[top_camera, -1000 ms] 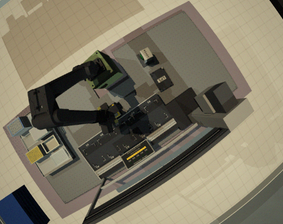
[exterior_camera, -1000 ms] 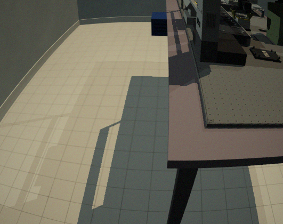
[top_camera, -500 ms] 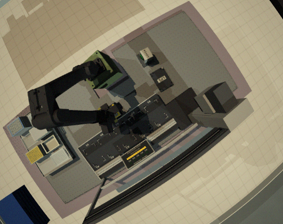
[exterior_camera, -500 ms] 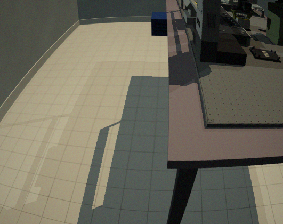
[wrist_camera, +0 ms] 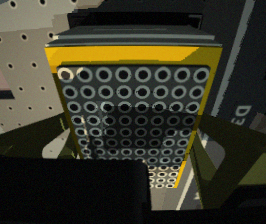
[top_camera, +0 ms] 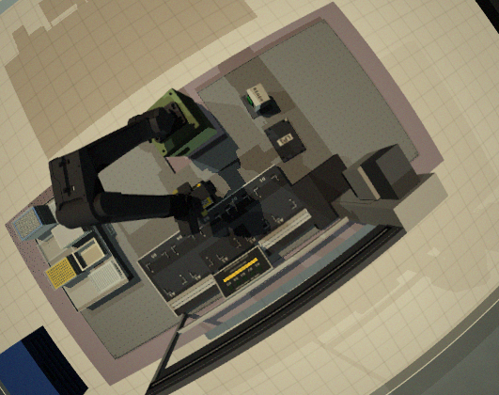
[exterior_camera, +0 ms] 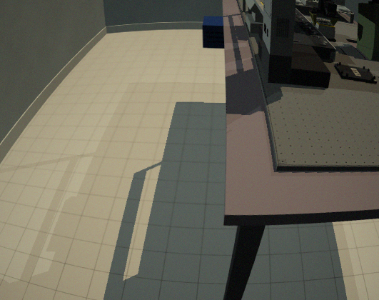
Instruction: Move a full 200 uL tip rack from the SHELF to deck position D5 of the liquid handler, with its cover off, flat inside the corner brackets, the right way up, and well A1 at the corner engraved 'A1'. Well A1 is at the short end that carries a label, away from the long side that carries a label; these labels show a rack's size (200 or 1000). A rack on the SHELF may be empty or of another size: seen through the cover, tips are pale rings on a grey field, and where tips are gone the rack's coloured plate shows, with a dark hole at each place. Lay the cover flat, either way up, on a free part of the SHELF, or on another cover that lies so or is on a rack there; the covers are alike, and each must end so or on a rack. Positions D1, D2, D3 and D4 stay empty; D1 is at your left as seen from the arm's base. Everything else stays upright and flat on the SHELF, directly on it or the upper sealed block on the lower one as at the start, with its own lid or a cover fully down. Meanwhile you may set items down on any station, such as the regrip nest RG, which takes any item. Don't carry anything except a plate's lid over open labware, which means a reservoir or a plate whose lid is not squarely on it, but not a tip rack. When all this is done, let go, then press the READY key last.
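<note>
In the wrist view a tip rack with a yellow plate fills the middle; pale tip rings on a grey field cover it from end to end. My gripper is shut on it, one olive finger on each long side. I cannot tell whether a clear cover is on it. The engraved mark D3 shows to its right. In the overhead view the gripper is at the near edge of the liquid handler deck, and the rack is mostly hidden under it. It also shows in the side view, far off.
The SHELF at the left holds a blue rack, a yellow rack, a pale rack and an open-looking box. The READY key and the RG nest lie beyond the deck. A grey box stands at the right.
</note>
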